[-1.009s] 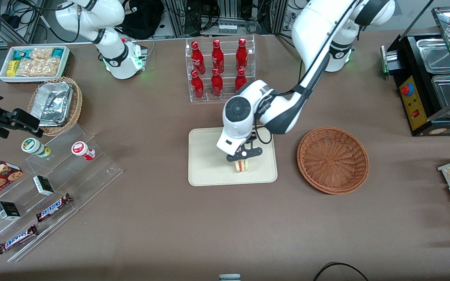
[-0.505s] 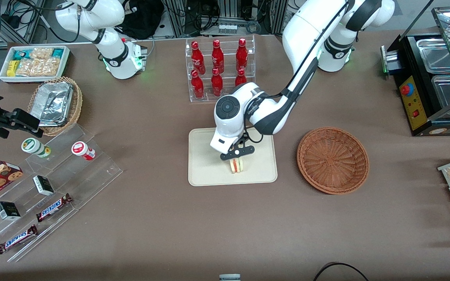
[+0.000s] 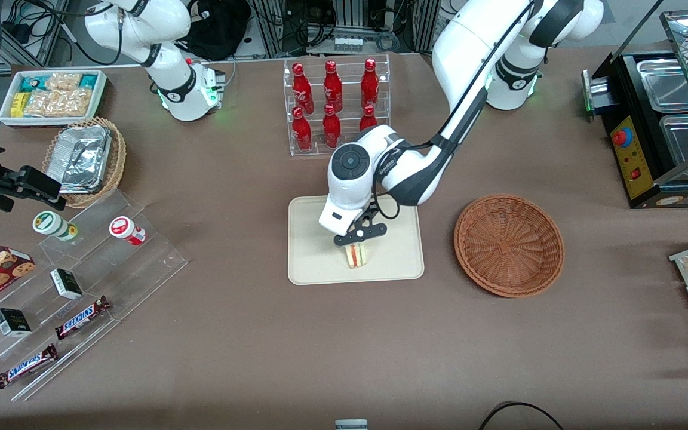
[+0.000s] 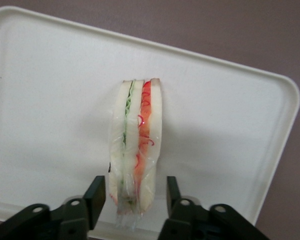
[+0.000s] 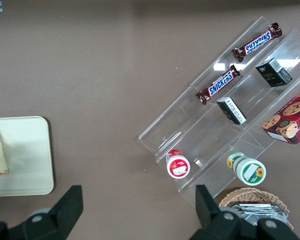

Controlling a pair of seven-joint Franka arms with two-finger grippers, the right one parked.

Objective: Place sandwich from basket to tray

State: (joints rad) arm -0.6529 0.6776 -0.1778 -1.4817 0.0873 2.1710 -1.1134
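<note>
While 1 sandwich stands on its edge on the cream tray near the middle of the front view, the left gripper hovers just above it, its 2 fingers parted with a visible gap on each side of the bread, gripping nothing. To the frame's right, apart from the tray, sits 1 reddish-brown wicker basket. Above, 6 red bottles fill a clear rack.

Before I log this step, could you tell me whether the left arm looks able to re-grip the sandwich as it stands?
Probably yes: the claw is open, fingers either side of the sandwich on the tray, nothing between.
</note>
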